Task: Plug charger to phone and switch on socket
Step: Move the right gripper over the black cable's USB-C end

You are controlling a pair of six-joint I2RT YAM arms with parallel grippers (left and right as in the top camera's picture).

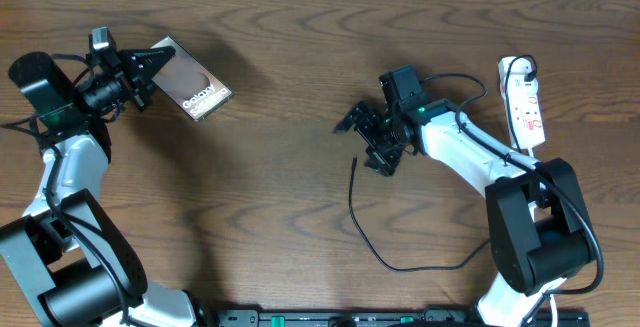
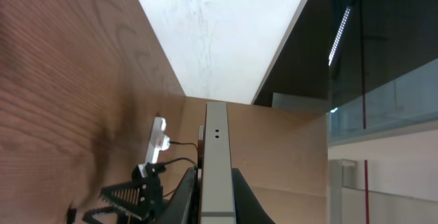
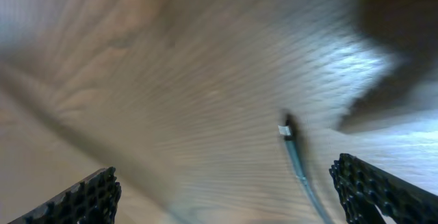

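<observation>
Overhead: the left gripper (image 1: 157, 64) is clamped on a corner of the phone (image 1: 198, 91), far left. The right gripper (image 1: 368, 143) is spread wide beside the charger (image 1: 352, 182) tip. The socket (image 1: 524, 105) lies far right.

Left wrist: the phone's edge sits between the fingers.

Right wrist: the view is blurred, the fingers (image 3: 85, 196) are apart, and the charger tip lies between them.

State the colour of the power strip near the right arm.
The power strip is white with small red markings, clearest in the overhead view.
</observation>
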